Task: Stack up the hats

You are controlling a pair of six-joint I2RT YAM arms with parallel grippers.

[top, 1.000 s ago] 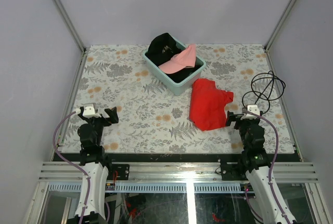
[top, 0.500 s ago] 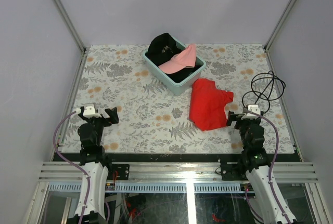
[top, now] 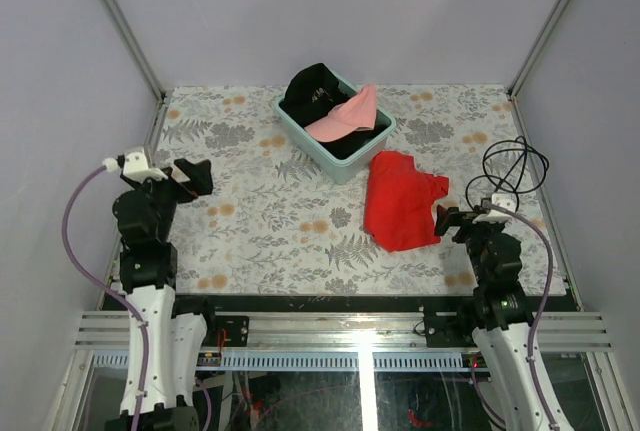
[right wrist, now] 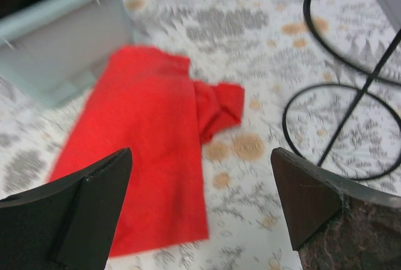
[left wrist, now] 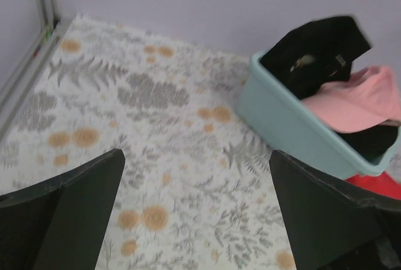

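One pink hat [top: 345, 118], perhaps two black hats [top: 313, 89], one tub [top: 340, 164]; left tool [left wrist: 197, 210], right tool [right wrist: 200, 207] spread

Soft pink cloth hat [top: 347, 118], black cloth hat [top: 313, 91] – both matt, smooth mint-green plastic tub [top: 338, 163], floppy red cloth [top: 400, 201] with soft folds, matt flower-print table cover [top: 260, 216], smooth black cable [top: 515, 163], shiny metal rails [top: 350, 323]

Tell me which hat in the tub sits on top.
The light pink cap: the only pale one, it lies across the black caps in the mint tub.
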